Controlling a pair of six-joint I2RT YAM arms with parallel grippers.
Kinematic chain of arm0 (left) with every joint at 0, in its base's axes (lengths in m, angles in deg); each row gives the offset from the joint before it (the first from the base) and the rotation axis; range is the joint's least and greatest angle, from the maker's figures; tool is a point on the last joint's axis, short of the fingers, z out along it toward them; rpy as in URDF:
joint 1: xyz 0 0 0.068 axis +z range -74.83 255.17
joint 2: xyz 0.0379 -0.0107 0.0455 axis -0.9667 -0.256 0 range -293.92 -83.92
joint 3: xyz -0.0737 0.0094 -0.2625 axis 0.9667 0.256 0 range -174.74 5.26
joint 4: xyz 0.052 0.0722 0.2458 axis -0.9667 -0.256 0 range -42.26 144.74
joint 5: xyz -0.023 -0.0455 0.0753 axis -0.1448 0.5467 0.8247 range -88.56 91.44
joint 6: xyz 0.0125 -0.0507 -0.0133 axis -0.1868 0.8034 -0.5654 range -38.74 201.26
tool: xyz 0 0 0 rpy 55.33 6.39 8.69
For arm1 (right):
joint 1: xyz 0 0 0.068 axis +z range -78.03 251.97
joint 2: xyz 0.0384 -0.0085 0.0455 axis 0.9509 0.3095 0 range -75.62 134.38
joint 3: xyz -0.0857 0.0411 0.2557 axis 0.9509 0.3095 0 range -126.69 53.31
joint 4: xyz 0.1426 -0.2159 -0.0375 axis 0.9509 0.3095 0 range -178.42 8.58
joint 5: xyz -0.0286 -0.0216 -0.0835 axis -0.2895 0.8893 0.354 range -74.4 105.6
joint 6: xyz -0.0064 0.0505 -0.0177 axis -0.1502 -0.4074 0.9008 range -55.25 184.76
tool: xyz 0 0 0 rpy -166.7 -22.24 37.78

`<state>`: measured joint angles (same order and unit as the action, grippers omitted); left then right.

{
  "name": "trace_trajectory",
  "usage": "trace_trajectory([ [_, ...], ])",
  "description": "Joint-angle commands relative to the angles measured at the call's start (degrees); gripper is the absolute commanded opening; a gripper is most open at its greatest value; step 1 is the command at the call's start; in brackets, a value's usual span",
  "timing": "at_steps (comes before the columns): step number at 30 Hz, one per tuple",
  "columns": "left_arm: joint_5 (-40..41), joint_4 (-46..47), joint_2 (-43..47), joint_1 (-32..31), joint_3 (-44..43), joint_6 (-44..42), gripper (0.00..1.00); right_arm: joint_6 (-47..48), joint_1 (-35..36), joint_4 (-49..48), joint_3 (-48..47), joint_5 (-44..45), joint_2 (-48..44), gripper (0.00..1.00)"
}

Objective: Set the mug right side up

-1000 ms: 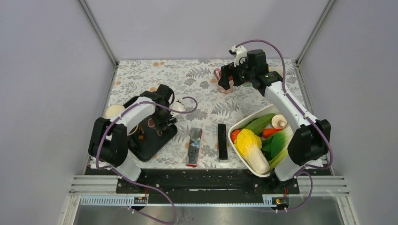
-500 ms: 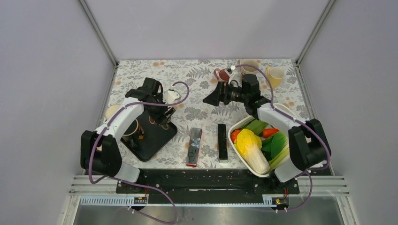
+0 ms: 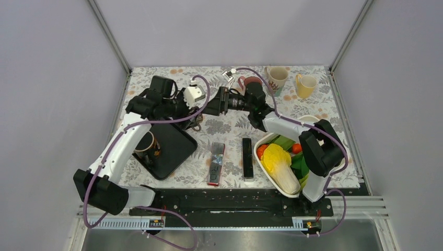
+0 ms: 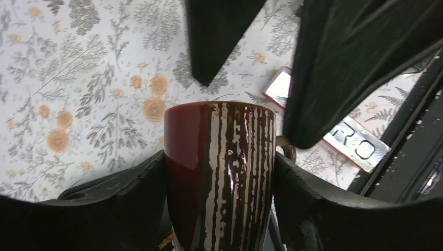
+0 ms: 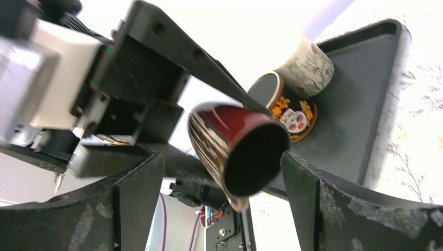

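The mug [image 4: 219, 172] is clamped in the left tool [image 4: 219, 209], in the air beside the black tray [image 3: 177, 151] with two cups [image 5: 308, 68]. The right tool [image 5: 222, 183] is spread around it; earlier both were well apart.

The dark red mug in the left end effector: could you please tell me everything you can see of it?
The mug looks like glossy glazed ceramic, dark red with cream streaks down its side, dark inside, with a small handle. The left end effector clamps its body in the air, tipped sideways; its mouth faces the right end effector, whose open fingers flank it.
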<state>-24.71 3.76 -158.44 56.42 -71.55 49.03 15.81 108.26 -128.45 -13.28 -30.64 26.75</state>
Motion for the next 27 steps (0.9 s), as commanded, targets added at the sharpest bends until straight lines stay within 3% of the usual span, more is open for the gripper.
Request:
trace_trajectory([
  [1,-3.86,1.92,0.71,-1.73,-2.77,1.08,0.00,-3.52,1.63,-6.10,-3.98,-2.13,1.37,0.87],
  [3,-4.20,2.43,0.71,-2.09,-3.07,1.52,0.00,-6.23,2.12,-8.99,-4.45,-3.18,2.43,0.75],
  [9,-4.88,7.67,2.98,-2.32,-3.77,4.34,0.00,-13.88,2.91,-15.13,-5.50,-5.76,5.60,0.54],
  [13,-4.22,9.61,3.72,-2.79,-3.22,4.64,0.00,-20.27,2.95,-22.52,-6.33,-7.56,6.58,0.33],
  [16,-3.61,9.93,3.50,-2.75,-3.11,4.44,0.00,-22.45,2.94,-24.92,-6.80,-9.96,6.09,0.04],
  [19,-2.83,9.31,3.67,-2.79,-3.09,3.72,0.01,-19.18,2.46,-20.84,-6.20,-11.41,4.36,0.00],
  [20,-2.07,8.78,3.72,-2.77,-3.20,3.69,0.18,-16.61,1.79,-17.41,-5.80,-11.38,3.28,0.00],
  [22,0.33,7.46,4.23,-2.72,-3.24,3.62,0.89,-8.83,-0.36,-8.10,-4.82,-10.55,0.31,0.00],
  [23,1.69,6.99,4.74,-2.68,-3.05,3.58,0.98,-4.31,-1.97,-1.60,-4.35,-9.53,-1.75,0.00],
  [25,4.37,6.69,6.22,-2.30,-2.17,3.63,0.99,11.05,-6.25,14.62,-4.99,-5.52,-6.89,0.00],
  [27,6.32,6.48,7.53,-1.68,-1.39,3.99,0.99,27.99,-9.24,35.77,-8.83,4.11,-10.91,0.00],
])
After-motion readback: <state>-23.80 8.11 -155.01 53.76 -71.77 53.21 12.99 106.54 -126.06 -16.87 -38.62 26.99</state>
